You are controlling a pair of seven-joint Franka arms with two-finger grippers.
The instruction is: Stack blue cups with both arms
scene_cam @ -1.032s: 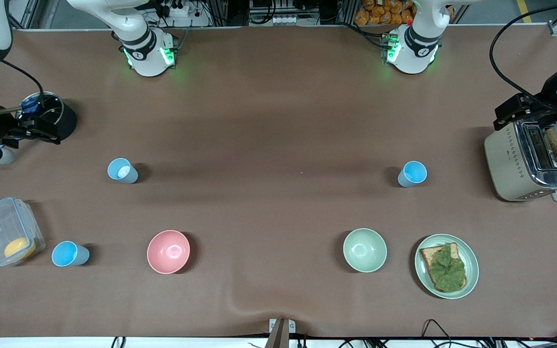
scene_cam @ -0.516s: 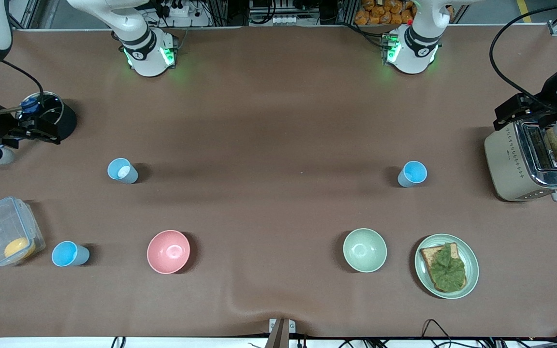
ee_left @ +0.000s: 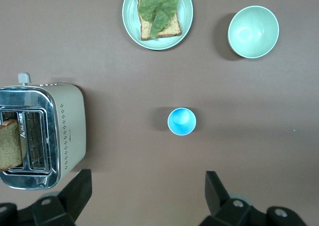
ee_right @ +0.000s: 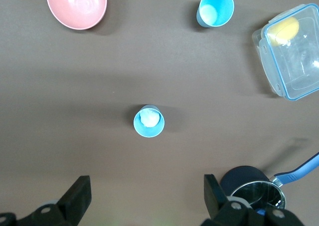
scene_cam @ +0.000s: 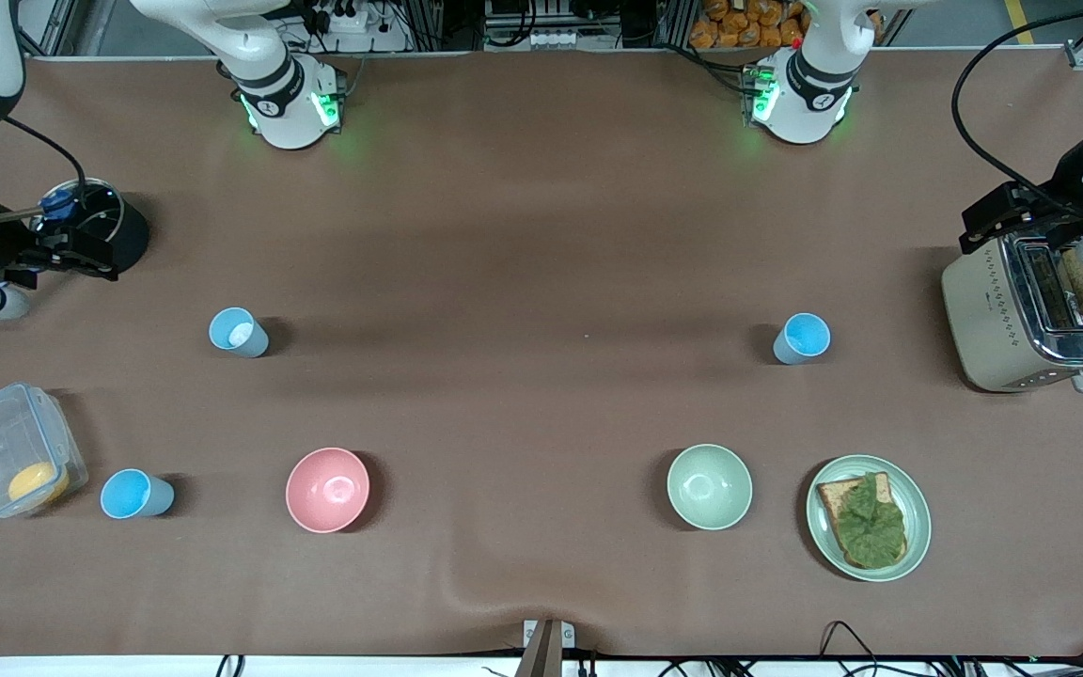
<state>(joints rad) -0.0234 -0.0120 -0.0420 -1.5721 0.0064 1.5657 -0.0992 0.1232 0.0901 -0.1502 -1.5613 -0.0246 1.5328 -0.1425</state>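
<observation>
**How our three cameras sit**

We watch the whole table (scene_cam: pixel 541 235) from high across it, facing both bases; each wrist camera looks straight down from well above; the left one shares the toaster (ee_left: pixel 42 136) at lower left; the right one shares the pink bowl (ee_right: pixel 76 5) at upper left.

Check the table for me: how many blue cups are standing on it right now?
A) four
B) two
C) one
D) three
D: one blue cup stands farther from the front camera at the right arm's end, a second beside the clear container, a third near the toaster; none are stacked.
</observation>
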